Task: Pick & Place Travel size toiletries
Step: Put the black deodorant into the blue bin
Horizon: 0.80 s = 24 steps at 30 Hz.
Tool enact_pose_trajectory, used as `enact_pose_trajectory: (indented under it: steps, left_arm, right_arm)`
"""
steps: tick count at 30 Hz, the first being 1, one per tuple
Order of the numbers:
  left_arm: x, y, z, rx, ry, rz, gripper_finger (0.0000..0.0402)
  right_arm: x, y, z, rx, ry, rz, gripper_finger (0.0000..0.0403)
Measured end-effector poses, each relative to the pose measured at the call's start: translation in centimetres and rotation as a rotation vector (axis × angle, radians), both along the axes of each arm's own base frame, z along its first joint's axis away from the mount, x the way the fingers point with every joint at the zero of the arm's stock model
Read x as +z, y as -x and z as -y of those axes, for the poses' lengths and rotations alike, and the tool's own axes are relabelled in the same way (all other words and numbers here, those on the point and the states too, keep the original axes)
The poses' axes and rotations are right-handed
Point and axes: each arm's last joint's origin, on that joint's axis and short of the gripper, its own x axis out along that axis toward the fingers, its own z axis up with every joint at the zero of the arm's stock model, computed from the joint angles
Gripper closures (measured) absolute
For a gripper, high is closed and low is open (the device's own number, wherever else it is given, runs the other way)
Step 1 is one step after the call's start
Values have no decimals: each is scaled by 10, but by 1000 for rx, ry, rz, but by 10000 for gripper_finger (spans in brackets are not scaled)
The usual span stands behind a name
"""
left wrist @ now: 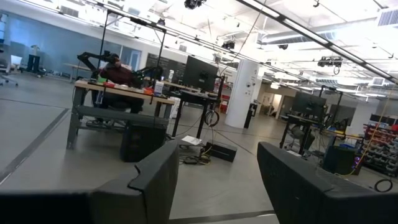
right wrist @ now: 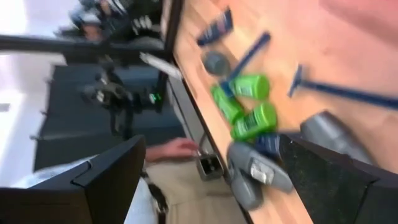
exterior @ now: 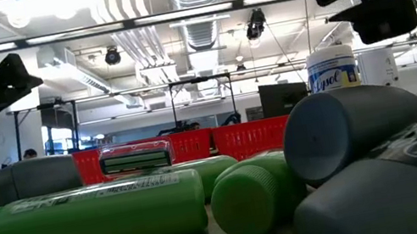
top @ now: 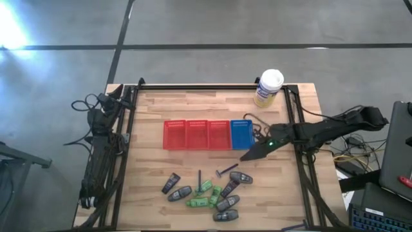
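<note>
The travel size toiletries (top: 206,190) lie in a loose cluster near the table's near edge: dark grey tubes and oval bottles, bright green pieces (right wrist: 252,102) and two thin razors (right wrist: 339,91). My right gripper (top: 248,154) hovers open above the table, between the blue basket and the cluster, its fingers touching nothing. In the right wrist view its fingers frame the cluster (right wrist: 208,149). My left gripper (left wrist: 217,152) is open, parked at the table's left edge (top: 103,106) and facing out into the room.
Three red mesh baskets (top: 196,134) and a blue one (top: 241,133) stand in a row at mid-table. A yellow canister with a white lid (top: 268,87) stands at the far right. A person's hand (right wrist: 180,148) shows just off the near edge.
</note>
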Motion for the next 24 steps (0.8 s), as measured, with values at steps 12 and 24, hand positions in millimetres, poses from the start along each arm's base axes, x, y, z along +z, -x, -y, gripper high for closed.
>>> enact_pose_trajectory:
  steps: [12, 24]
  left_arm:
    - [0, 0, 0, 0, 0, 0, 179]
    - [0, 0, 0, 0, 0, 0, 179]
  right_arm:
    - [-21, -65, -20, 325, 38, -219, 39]
    - [-1, -88, -40, 657, 748, -530, 39]
